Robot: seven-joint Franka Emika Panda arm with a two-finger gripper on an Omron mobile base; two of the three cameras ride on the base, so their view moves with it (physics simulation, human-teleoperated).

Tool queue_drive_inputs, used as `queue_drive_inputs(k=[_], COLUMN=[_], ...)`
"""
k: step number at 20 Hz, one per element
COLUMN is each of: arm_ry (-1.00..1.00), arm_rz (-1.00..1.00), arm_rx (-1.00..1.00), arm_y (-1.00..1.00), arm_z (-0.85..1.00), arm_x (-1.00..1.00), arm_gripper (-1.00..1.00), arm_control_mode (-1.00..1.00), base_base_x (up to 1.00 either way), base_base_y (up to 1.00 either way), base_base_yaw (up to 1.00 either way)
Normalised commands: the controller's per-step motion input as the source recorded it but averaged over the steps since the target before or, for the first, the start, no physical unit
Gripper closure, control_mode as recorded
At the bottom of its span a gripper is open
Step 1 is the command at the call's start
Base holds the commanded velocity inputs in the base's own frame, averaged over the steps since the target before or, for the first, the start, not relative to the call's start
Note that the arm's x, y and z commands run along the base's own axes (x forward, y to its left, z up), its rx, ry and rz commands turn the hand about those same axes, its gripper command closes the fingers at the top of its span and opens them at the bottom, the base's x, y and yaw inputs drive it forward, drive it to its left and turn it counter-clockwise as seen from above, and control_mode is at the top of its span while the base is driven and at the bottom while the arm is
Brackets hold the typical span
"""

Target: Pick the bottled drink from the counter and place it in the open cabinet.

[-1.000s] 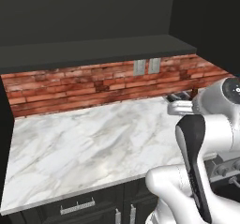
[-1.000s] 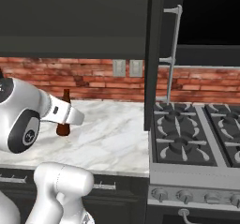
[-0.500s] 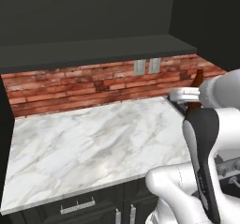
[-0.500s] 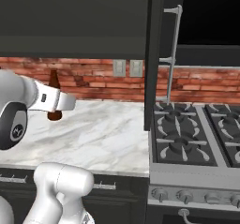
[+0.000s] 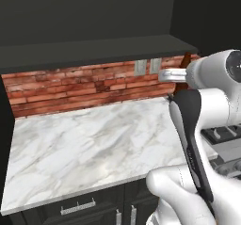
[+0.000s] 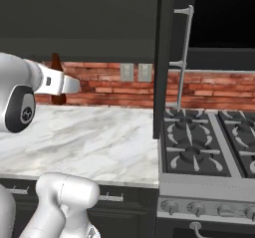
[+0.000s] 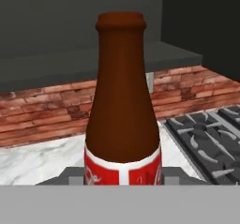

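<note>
The bottled drink [image 7: 123, 106], dark brown with a red label, stands upright between my fingers and fills the hand view. My gripper [image 7: 123, 178] is shut on its lower body. Seen from the right base, the bottled drink [image 6: 56, 65] hangs well above the counter [image 6: 99, 137], with the gripper [image 6: 60, 85] across its middle. In the left base view its neck [image 5: 186, 60] pokes up behind the gripper [image 5: 181, 76], just under the floor of the open cabinet [image 5: 94, 47]. The cabinet's dark inside [image 6: 74, 13] spans the top.
The cabinet's open door [image 6: 162, 53] with a long silver handle [image 6: 184, 58] stands edge-on to the right of the bottle. A gas stove [image 6: 209, 147] adjoins the counter's right end. Brick backsplash [image 5: 70, 85] carries two outlets [image 5: 147, 66]. Black drawers [image 5: 75, 207] lie below.
The gripper has carried the bottle upward from just over the counter to about the height of the cabinet's floor. The grip stays shut.
</note>
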Motion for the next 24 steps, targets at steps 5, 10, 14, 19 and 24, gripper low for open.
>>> queue_drive_inputs(k=[5,10,14,19,24], arm_ry=[-0.10,-0.04,0.00,0.04,0.05], arm_rz=[0.00,0.00,0.00,0.00,0.00], arm_rx=[0.00,0.00,0.00,0.00,0.00], arm_y=[0.22,0.19,0.14,0.01,0.00], arm_z=[0.50,0.58,0.47,0.14,0.00], arm_x=[0.17,0.00,0.00,0.59,0.86], arm_gripper=[1.00,1.00,1.00,1.00,1.00], arm_control_mode=[-1.00,-1.00,-1.00,-1.00,-1.00], base_base_x=[0.00,0.00,0.00,0.00,0.00], base_base_y=[0.00,0.00,0.00,0.00,0.00], base_base_yaw=[0.00,0.00,0.00,0.00,0.00])
